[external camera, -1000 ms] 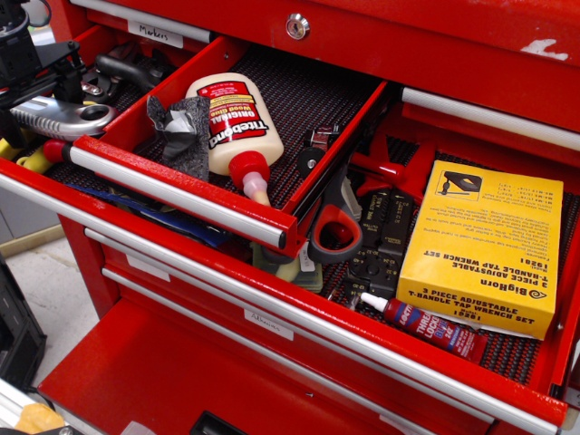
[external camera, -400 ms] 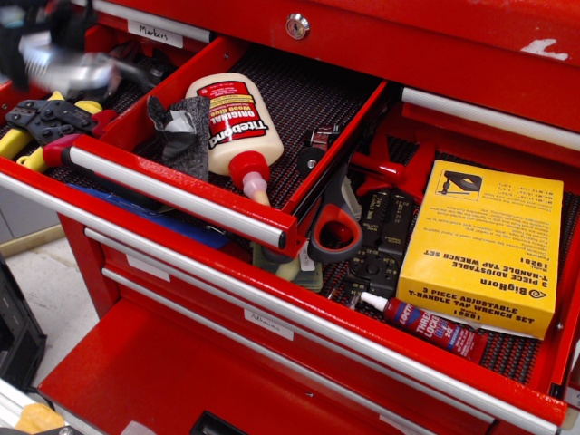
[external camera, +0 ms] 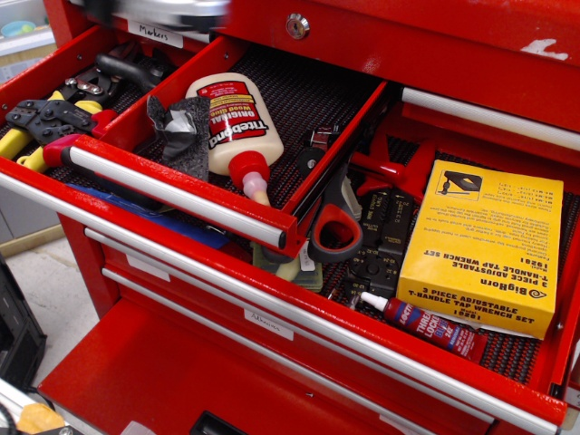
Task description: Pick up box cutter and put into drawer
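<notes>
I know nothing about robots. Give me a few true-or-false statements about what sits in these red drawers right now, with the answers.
1. The glue bottle lies on its side in the upper drawer. True.
2. The yellow box sits in the upper drawer. False: it lies in the wider lower drawer, at the right.
3. A blurred silver object shows at the top edge. True.
4. The yellow-handled pliers lie on the yellow box. False: they lie at the far left.

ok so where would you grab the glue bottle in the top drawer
Grip the wood glue bottle across its wide labelled body, coming straight down from above. It lies flat with its red cap pointing at the front rail, and that cap end tapers too narrow to hold well. A grey rag crowds one side, so place that finger carefully.
</notes>
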Controlling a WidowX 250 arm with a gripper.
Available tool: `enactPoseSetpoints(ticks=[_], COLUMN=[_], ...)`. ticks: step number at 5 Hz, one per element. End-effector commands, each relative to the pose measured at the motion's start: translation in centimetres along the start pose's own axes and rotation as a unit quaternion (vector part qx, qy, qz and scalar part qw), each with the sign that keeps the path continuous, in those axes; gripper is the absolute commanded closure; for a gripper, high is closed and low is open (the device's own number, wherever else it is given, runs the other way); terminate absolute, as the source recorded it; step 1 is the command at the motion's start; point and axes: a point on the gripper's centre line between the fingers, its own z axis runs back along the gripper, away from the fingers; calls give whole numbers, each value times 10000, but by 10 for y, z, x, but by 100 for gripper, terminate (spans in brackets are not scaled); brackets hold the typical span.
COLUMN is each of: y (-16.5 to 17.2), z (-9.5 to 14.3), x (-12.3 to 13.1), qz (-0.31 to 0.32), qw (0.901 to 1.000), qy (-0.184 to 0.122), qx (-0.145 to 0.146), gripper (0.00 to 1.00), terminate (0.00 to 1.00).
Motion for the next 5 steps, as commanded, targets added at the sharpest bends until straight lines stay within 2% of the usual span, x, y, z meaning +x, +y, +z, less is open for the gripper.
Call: enactPoseSetpoints(ticks=[1,2,4,5], y=[-26,-31,-31,-31], z=[-5,-14,-14,-14], x=[-52,-46,-46,-46], qz=[-946,-1852,-1852,-1852], qw=[9804,9580,9580,9580], qy=[-1358,-1538,-1538,-1538], qx=[-1071,-1561,-1561,-1561], gripper=[0,0,0,0], terminate=[0,0,0,100])
